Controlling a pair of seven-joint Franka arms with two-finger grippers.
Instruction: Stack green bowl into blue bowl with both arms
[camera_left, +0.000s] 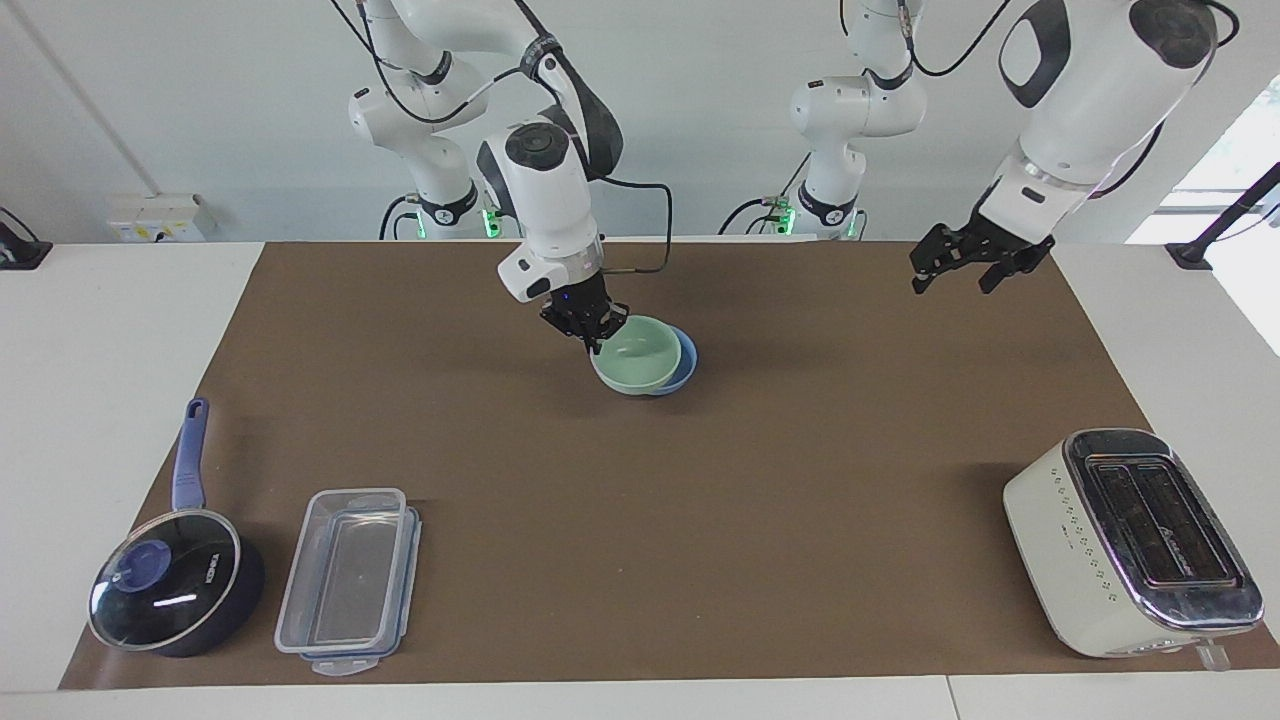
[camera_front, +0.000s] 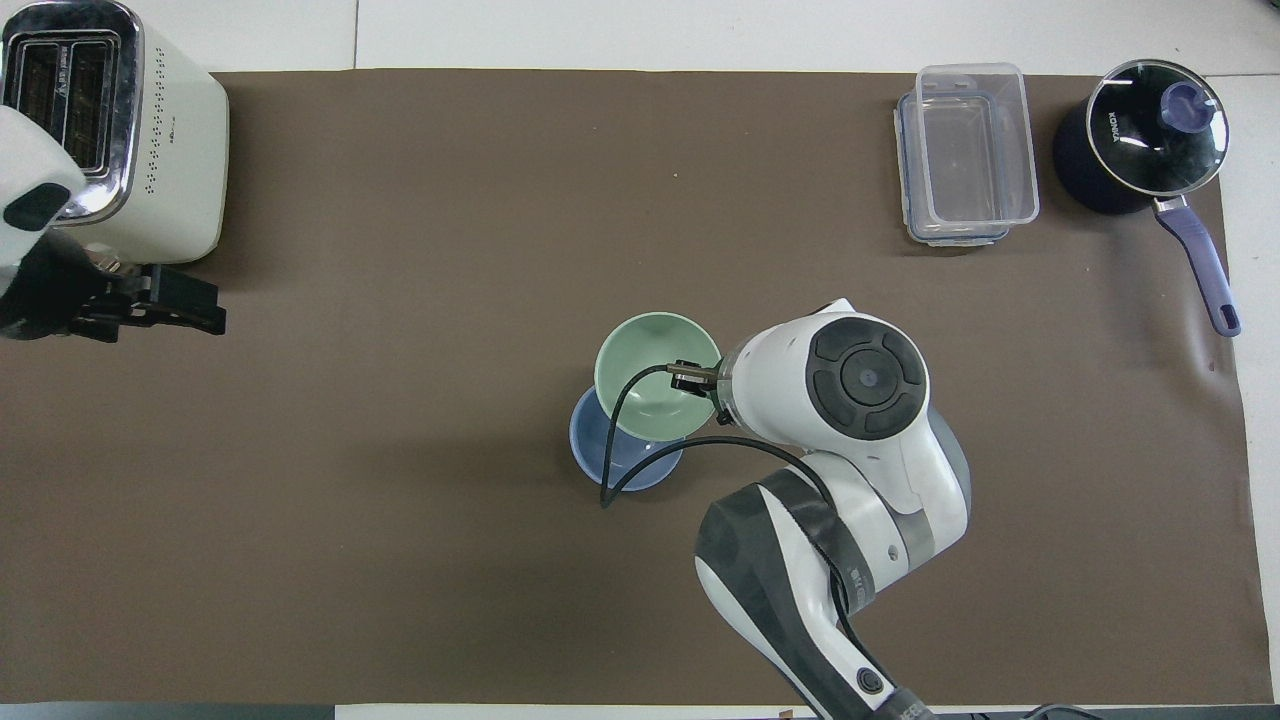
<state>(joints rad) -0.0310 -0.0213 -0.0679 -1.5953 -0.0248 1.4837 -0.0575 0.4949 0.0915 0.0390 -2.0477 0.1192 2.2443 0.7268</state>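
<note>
Your right gripper is clenched on the rim of the pale mint-green plastic bowl, held over the periwinkle-blue round bowl. Your left gripper hangs released, empty.

pale mint-green bowl, periwinkle-blue bowl, plain brown mat, cream toaster

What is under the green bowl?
The blue bowl is under the green bowl, which the right gripper holds by its rim. Part of the blue bowl is covered, but some of its inside still shows.
</note>
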